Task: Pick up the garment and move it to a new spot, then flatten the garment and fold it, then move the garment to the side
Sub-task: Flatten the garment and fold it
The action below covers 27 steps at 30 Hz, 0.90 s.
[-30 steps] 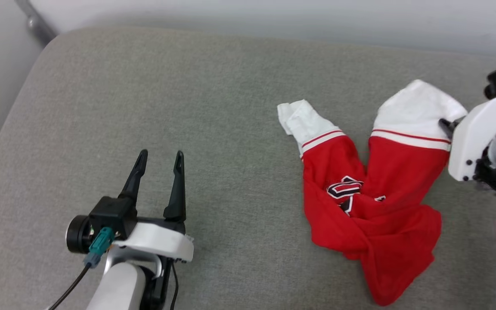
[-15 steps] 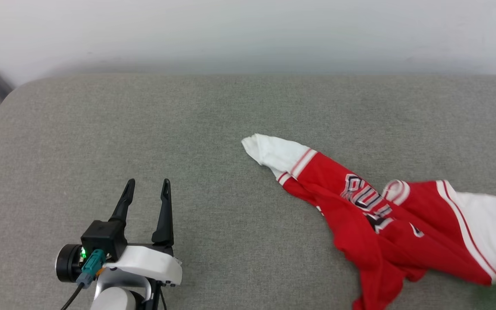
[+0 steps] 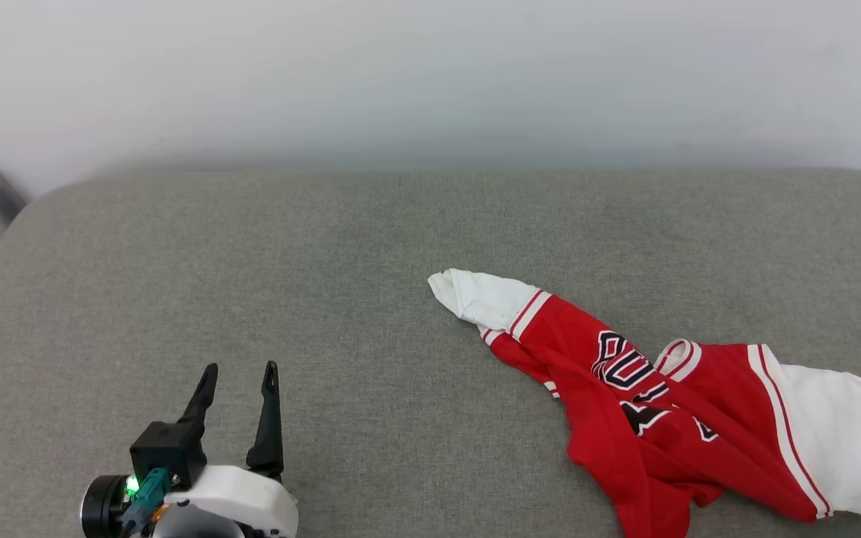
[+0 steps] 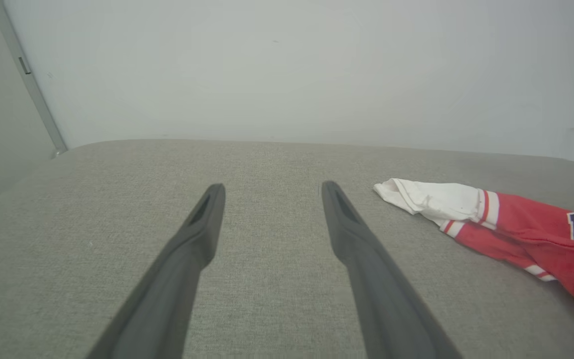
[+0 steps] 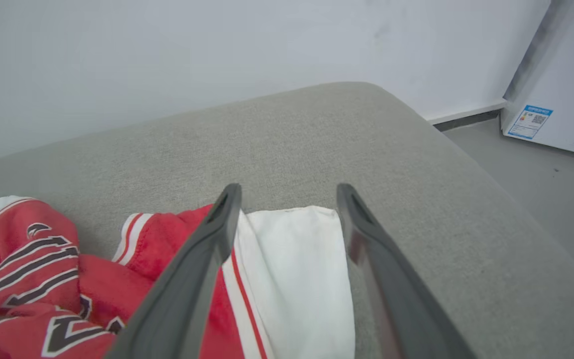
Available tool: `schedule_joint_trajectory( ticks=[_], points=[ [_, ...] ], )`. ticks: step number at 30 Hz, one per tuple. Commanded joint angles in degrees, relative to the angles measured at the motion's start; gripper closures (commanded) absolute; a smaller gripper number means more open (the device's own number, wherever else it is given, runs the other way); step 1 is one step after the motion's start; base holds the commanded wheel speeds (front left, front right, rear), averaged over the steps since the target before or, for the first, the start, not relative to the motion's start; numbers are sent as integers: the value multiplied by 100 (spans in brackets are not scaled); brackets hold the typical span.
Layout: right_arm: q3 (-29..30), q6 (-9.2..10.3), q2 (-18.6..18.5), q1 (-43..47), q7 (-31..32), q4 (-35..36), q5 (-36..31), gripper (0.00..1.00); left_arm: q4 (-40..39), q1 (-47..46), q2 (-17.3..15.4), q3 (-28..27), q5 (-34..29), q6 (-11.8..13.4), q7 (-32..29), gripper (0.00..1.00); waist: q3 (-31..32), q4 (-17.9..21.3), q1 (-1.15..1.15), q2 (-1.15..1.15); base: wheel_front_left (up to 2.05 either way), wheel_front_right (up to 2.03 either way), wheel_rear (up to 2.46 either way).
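Now | garment (image 3: 647, 396) lies crumpled on grey cushion (image 3: 251, 261), right side | right hand (image 5: 288, 187) spread astride its white sleeve (image 5: 297, 279), pinching nothing | left hand (image 3: 241, 366) spread, well apart | judged: relocation likely done; flatten, fold, set-aside remain
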<state>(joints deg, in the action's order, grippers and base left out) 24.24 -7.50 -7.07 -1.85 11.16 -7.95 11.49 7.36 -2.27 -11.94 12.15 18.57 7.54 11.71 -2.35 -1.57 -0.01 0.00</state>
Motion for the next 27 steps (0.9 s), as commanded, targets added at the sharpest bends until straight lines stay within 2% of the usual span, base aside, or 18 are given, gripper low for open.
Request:
schedule_joint_trajectory(
  ticks=[1, 6, 13, 21, 27],
  points=[
    [-254, 2, -19, 105, -350, 163, -70, 0, -34, 128, -48, -31, 33, 34, -43, 0, 126, 18, 1, 0, 0, 0, 0],
    [-989, 2, 62, 279, -849, 619, -126, 0, -74, 236, -116, -44, 68, 77, -151, 0, 270, 44, 1, 0, 0, 0, 0],
    [-1754, 3, 272, 608, -858, 1281, -262, 0, -71, 37, -217, 32, 24, 49, -391, 0, 276, 187, 1, 0, 0, 0, 0],
    [-2135, 3, 385, 557, -782, 1778, -297, 0, 223, -856, -269, 287, -2, -284, -752, 0, -89, 498, 1, 0, 0, 0, 0],
    [-2320, 2, 415, 219, -818, 1890, -232, 0, 800, -2068, -270, 554, 17, -755, -1198, 0, -679, 870, 1, 0, 0, 0, 0]
  ],
)
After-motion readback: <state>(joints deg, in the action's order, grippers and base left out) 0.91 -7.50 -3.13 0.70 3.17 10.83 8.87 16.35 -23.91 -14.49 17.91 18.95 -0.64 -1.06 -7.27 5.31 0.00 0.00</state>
